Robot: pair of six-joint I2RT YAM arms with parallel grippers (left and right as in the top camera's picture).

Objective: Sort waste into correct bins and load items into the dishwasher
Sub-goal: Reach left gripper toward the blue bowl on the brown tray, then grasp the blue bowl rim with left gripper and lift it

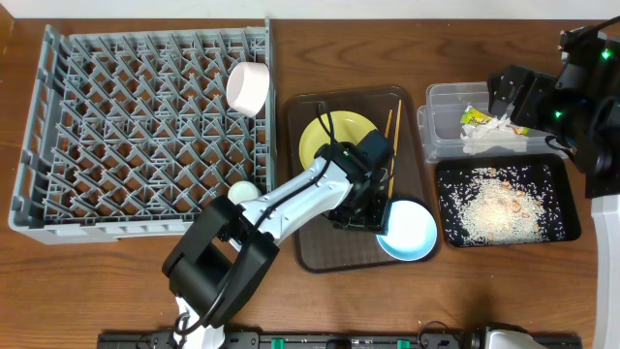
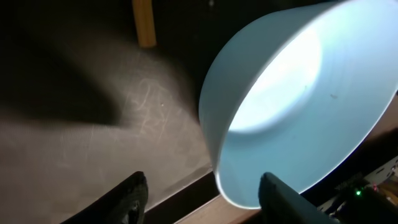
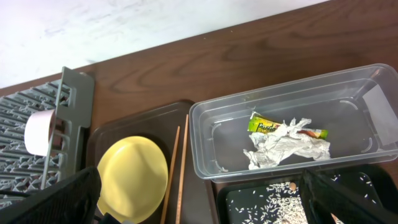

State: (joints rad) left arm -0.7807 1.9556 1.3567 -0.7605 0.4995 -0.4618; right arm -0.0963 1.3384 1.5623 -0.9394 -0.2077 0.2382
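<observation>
My left gripper (image 1: pixel 376 215) is low over the brown serving tray (image 1: pixel 320 254), at the light blue bowl (image 1: pixel 409 233). In the left wrist view the bowl (image 2: pixel 298 93) is tilted and its rim runs between the fingers (image 2: pixel 127 198); one finger is inside the bowl, the other well clear of it, so the jaws stand open. The yellow plate (image 1: pixel 334 139) and chopsticks (image 1: pixel 392 136) lie on the tray. A white bowl (image 1: pixel 247 87) stands on edge in the grey dishwasher rack (image 1: pixel 136 126). My right gripper (image 3: pixel 202 205) hangs open above the bins.
The clear tub (image 1: pixel 441 97) holds a yellow-green wrapper (image 3: pixel 264 126) and crumpled white paper (image 3: pixel 286 149). Rice scraps (image 1: pixel 499 204) lie in the black tray (image 1: pixel 567 228) in front of it. A small white cup (image 1: pixel 244 192) sits at the rack's near right corner, beside my left arm.
</observation>
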